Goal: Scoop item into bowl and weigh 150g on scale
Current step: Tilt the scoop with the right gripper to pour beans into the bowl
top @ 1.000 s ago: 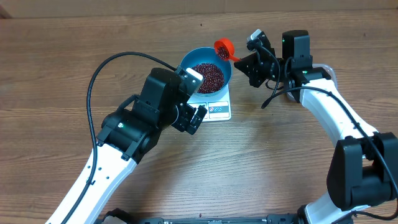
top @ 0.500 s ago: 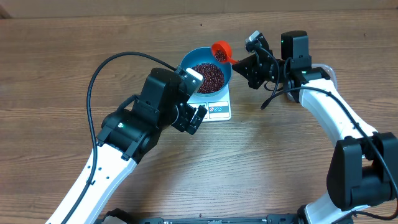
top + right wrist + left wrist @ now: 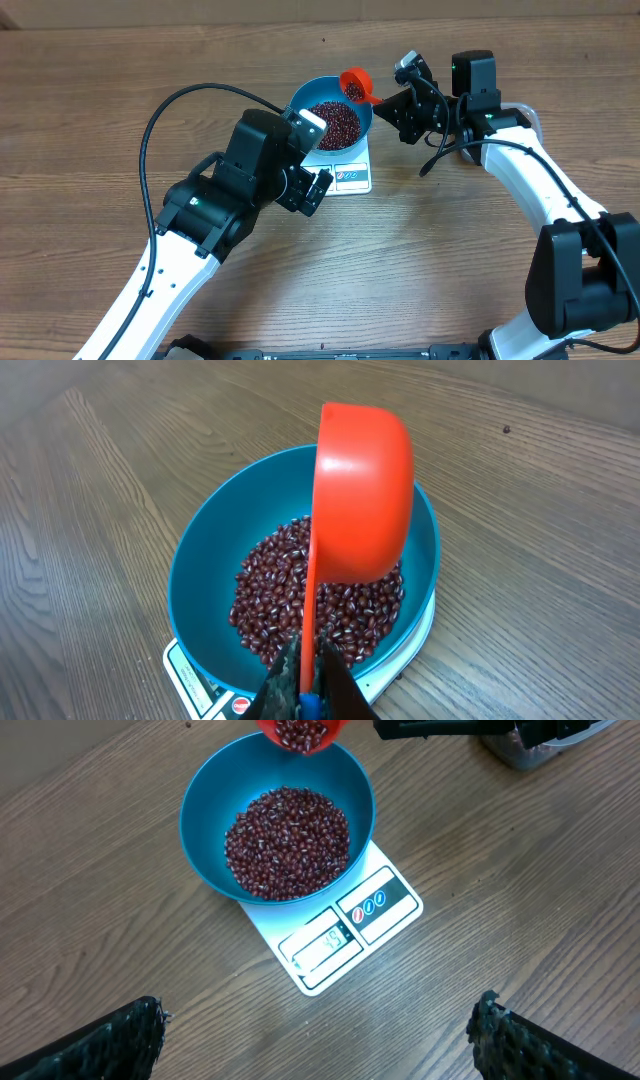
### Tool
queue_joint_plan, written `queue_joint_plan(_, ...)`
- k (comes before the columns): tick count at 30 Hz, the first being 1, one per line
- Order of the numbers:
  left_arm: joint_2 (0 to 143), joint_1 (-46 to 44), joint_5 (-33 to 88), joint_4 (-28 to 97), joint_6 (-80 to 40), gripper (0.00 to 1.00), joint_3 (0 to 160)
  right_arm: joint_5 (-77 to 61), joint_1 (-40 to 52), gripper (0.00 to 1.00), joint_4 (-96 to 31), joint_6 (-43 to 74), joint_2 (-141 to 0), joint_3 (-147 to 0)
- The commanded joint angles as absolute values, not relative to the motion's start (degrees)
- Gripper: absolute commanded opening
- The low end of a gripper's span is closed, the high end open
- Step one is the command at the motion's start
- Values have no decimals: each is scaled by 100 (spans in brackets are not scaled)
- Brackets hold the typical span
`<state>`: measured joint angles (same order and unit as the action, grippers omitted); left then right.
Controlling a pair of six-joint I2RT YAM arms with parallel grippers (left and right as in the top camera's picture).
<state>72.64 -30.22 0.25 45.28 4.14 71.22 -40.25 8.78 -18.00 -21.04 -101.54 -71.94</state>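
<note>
Wooden table point(image 3: 90, 90) carries scale point(image 3: 350, 935) lying near-to-far, display nearest, bowl point(image 3: 205, 810) on top.

Glossy bowl point(image 3: 208, 812), smooth plastic scoop point(image 3: 365, 490), wood-grain table point(image 3: 450, 260).

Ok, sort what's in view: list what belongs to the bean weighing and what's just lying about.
In the job: beans, blue bowl, scale, orange scoop in the shut right hand.
Just there: open left hand holding nothing, black cable, wooden table, mostly hidden container (role unclear).
</note>
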Motion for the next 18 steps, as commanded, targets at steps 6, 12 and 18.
queue_joint_plan(6, 7286, -3002, 67, 4523, 320, 99, 7098, -4099, 899, 4, -1769, -2099, -10182, -7238)
queue_joint_plan(12, 7286, -3002, 67, 4523, 320, 100, 7098, -4099, 899, 4, -1769, -2099, -10182, -7238)
queue_joint_plan(18, 7286, -3002, 67, 4523, 320, 100, 7098, -3942, 904, 4, -2099, -2355, -10182, -7238)
